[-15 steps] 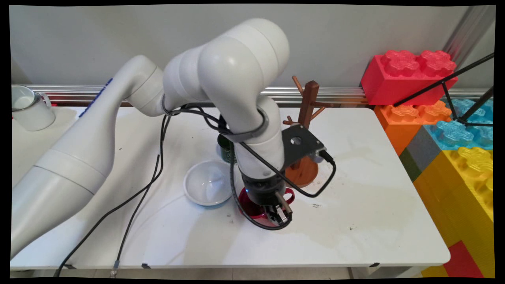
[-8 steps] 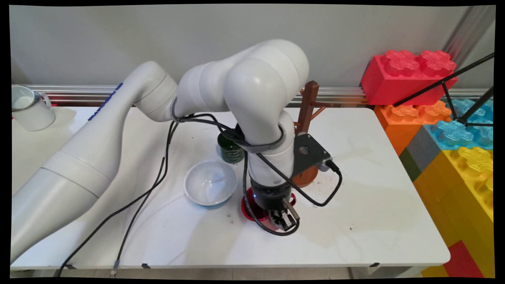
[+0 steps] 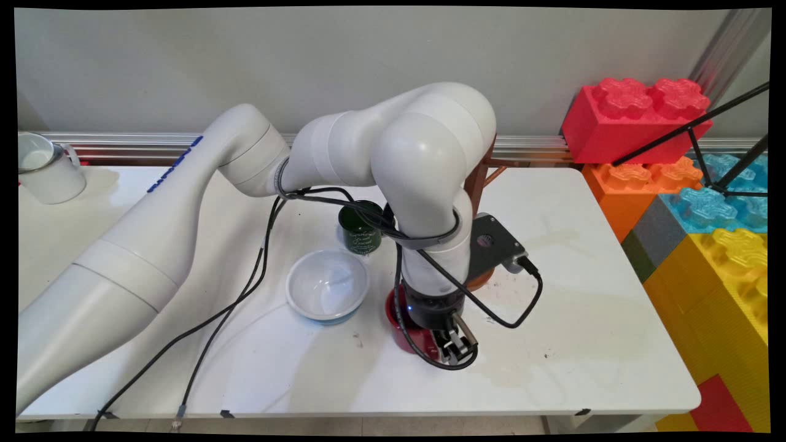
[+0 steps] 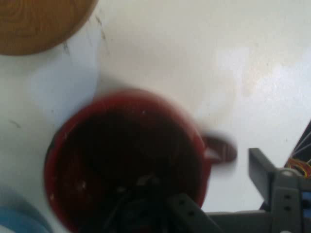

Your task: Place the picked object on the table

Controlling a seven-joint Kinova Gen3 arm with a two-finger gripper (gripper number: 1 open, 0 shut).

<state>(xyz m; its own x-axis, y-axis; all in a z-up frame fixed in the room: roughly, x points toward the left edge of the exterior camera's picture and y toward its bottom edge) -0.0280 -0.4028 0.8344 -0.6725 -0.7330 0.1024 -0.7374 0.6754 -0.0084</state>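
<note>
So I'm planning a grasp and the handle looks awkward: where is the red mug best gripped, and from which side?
Probably the rim wall, from above. The red mug stands upright with its mouth open, so one finger can go inside and one outside. Its handle is small and sticks out sideways, and the hand is already above the mug.

Bright even light, soft shadows; hand view blurred, main view sharp

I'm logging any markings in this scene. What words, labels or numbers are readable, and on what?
Blue lettering on the white arm: seen at a slant, too foreshortened to read.
Pale script on the green cup: too small to read.
Nothing else carries text.
</note>
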